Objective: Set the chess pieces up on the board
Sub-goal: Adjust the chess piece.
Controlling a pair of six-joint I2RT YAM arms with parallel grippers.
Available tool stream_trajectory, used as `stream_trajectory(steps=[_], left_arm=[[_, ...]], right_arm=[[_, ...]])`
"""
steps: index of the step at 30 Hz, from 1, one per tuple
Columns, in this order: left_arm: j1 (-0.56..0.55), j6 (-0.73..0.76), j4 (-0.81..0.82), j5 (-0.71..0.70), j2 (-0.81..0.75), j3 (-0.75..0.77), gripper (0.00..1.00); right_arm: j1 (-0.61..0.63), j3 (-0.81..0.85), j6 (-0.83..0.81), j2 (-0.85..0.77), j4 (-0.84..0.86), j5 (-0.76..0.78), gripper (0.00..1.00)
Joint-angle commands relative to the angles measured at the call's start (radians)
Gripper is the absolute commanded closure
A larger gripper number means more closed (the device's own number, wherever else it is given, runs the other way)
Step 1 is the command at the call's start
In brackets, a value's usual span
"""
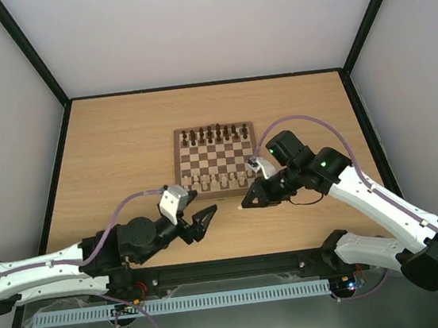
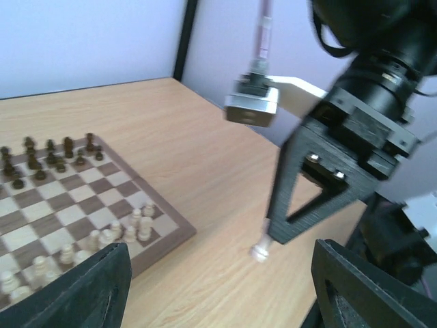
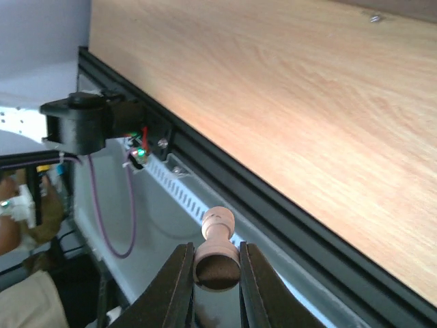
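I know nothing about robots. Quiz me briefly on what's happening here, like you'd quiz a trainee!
1. True or false: the left gripper is holding a piece.
2. The right gripper grips: A) a dark piece, B) a pale pawn, C) nothing.
3. Fill in: in the top view, the dark pieces line the board's ____ edge.
Key: 1 false; 2 B; 3 top.

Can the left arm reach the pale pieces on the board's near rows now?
Probably yes. The left jaws stand open just short of the checkered wooden chessboard's near edge, bare table between. The right jaws, holding a pale wooden pawn, hang off the near right corner.
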Motion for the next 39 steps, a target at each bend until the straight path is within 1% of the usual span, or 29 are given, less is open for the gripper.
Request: stream_trajectory(steps=[1, 3, 8, 12, 15, 19, 26, 29, 31, 33, 35, 39], left_arm=[[0.044, -0.088, -0.094, -0.099, -0.021, 0.041, 0.24], [0.061, -0.099, -0.106, -0.098, -0.022, 0.041, 0.24], [0.079, -0.121, -0.109, -0.088, -0.055, 0.037, 0.24], [0.08, -0.122, -0.088, -0.053, -0.168, 0.001, 0.22], [0.082, -0.113, -0.027, -0.003, -0.287, -0.063, 0.19], [0.082, -0.1, 0.026, 0.063, -0.381, -0.121, 0.16], [0.082, -0.06, 0.161, 0.272, -0.397, -0.171, 0.15], [0.081, -0.045, 0.262, 0.398, -0.4, -0.213, 0.1], [0.081, -0.035, 0.316, 0.455, -0.429, -0.23, 0.05], [0.081, -0.027, 0.351, 0.483, -0.424, -0.24, 0.02], [0.081, -0.015, 0.372, 0.492, -0.414, -0.24, 0.01], [0.081, -0.003, 0.428, 0.495, -0.327, -0.243, 0.01]], right_arm=[[-0.005, 0.042, -0.027, -0.022, -0.087, 0.114, 0.88], [-0.005, 0.029, -0.012, -0.037, -0.052, 0.072, 0.88], [-0.005, -0.063, 0.09, -0.095, 0.139, -0.21, 0.88], [-0.005, -0.115, 0.229, -0.144, 0.338, -0.403, 0.87], [-0.005, -0.149, 0.333, -0.176, 0.491, -0.472, 0.87], [-0.005, -0.145, 0.402, -0.197, 0.585, -0.511, 0.87], [-0.004, -0.12, 0.464, -0.206, 0.65, -0.521, 0.87], [-0.003, -0.112, 0.482, -0.207, 0.663, -0.507, 0.87], [-0.003, -0.104, 0.488, -0.205, 0.667, -0.495, 0.87], [-0.003, -0.098, 0.493, -0.206, 0.669, -0.483, 0.87], [-0.003, -0.099, 0.499, -0.207, 0.674, -0.471, 0.87], [-0.004, -0.101, 0.5, -0.201, 0.679, -0.447, 0.87]])
